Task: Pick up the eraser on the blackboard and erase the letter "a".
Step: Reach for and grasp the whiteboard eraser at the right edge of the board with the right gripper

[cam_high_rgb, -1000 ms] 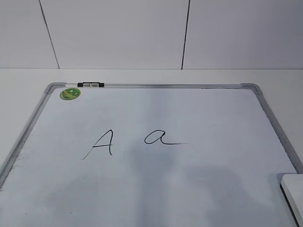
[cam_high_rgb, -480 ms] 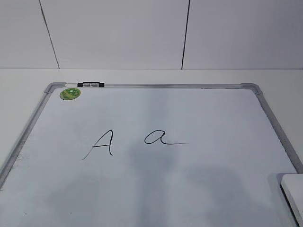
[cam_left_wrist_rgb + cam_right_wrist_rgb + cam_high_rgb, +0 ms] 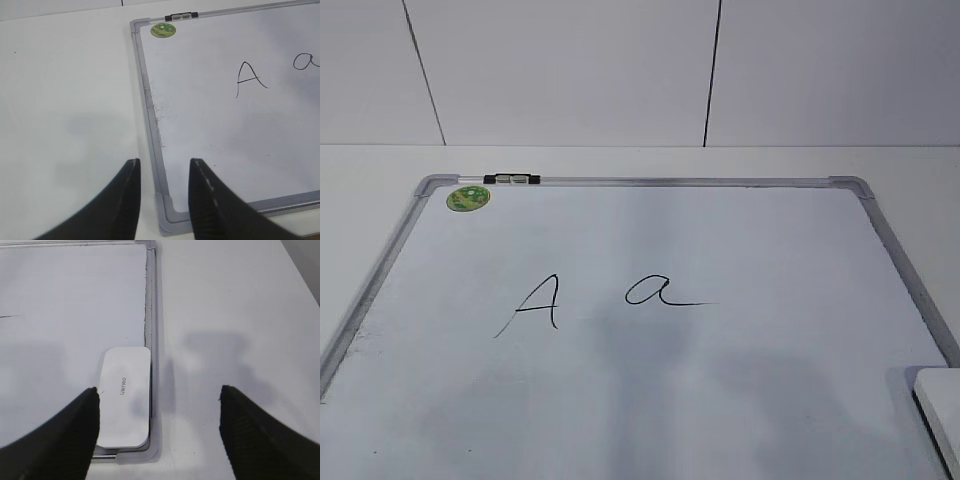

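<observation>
The blackboard [image 3: 740, 240] lies flat on the table; its frame also shows in the left wrist view [image 3: 150, 115] and the right wrist view [image 3: 155, 315]. The letter "a" [image 3: 660, 291] is written right of a capital "A" [image 3: 535, 305]. The white eraser [image 3: 125, 396] lies in the board's near right corner; its edge shows in the exterior view [image 3: 942, 410]. My right gripper [image 3: 159, 412] is open above that corner, its left finger over the eraser's left edge. My left gripper [image 3: 164, 172] is open over the board's near left corner. Neither gripper shows in the exterior view.
A green round sticker [image 3: 468, 198] and a black-and-silver clip [image 3: 511, 179] sit at the board's far left corner. White table [image 3: 65, 100] lies left of the board and also right of it [image 3: 230, 315]. A white panelled wall [image 3: 570, 70] stands behind.
</observation>
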You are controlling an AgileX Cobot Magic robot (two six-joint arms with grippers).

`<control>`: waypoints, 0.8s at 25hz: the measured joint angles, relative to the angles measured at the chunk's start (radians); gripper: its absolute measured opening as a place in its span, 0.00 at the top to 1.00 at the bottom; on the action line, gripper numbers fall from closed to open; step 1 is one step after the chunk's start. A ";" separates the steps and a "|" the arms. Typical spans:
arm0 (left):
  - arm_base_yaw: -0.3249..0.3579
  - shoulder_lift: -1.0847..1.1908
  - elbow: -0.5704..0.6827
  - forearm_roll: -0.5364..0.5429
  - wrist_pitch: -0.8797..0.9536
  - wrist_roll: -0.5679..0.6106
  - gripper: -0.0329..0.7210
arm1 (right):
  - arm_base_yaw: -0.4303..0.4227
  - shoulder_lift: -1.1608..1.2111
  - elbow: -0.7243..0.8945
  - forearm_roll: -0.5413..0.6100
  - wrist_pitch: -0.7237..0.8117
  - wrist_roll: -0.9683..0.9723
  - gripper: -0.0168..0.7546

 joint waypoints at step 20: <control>0.000 0.000 0.000 0.000 0.000 0.000 0.63 | 0.000 0.419 -0.119 0.079 0.083 -0.032 0.21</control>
